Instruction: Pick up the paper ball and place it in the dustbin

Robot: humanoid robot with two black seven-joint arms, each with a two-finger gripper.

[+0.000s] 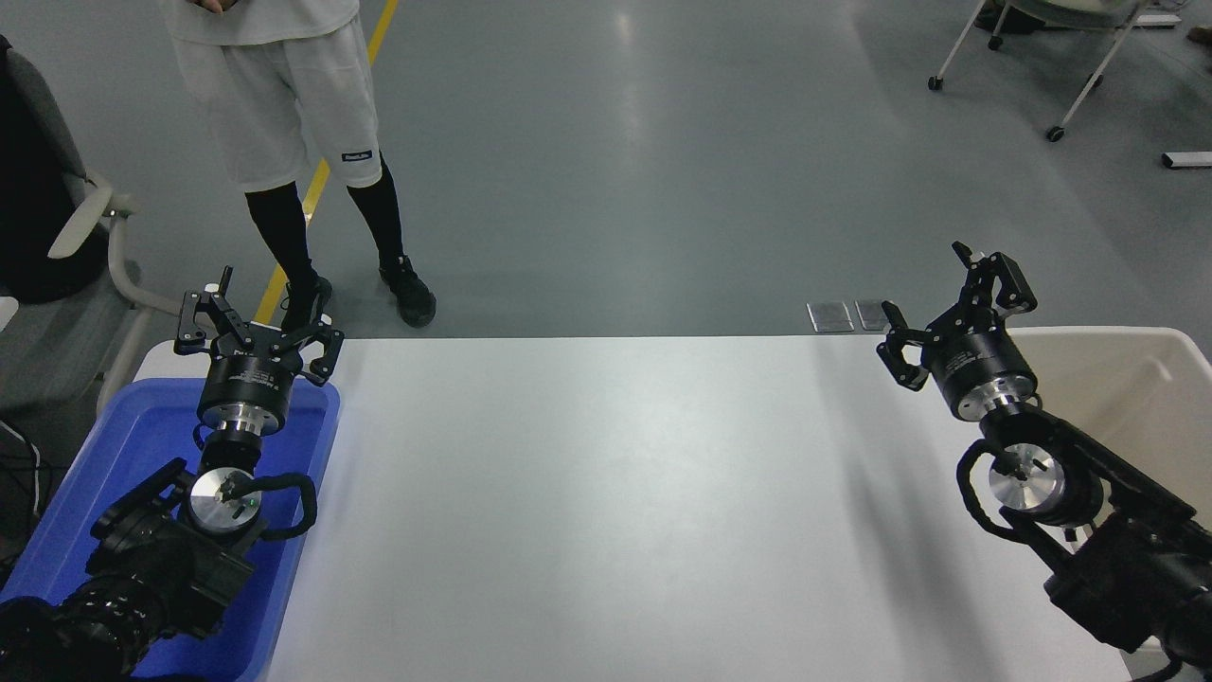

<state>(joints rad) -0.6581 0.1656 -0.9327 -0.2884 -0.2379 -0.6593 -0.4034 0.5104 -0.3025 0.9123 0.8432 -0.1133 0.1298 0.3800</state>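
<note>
Head view, from above the robot's side of the white table (615, 511). We see the right gripper (947, 298) held over the table's far right corner, its fingers spread apart w/ nothing between them; the right arm (1089, 530) enters from the lower right and crosses in front of the dustbin (1155, 379), hiding much of the near part of it. The dustbin is a cream-beige tub w/ a thick rim, standing just beside the table's right edge. We cannot find the paper ball anywhere in view: not on the tabletop, not in the gripper, and the visible part of the dustbin's inside shows only plain wall. Whether it lies in the hidden part of the tub we cannot tell.

The left gripper (256, 322) hangs over the far end of a bright blue bin (123, 455) at the table's left edge, fingers also spread, holding nothing; the left arm (161, 559) lies over the bin, coming in from the lower left corner.

Beyond the table: a person (294, 114) in white shorts and black leggings stands on the grey floor near the far left corner, beside a yellow floor line (369, 57). An office chair (85, 227) sits at the far left. Two small metal floor plates (852, 315) lie just behind the table's far edge, near the right gripper. Wheeled chair legs (1051, 66) show at upper right.
</note>
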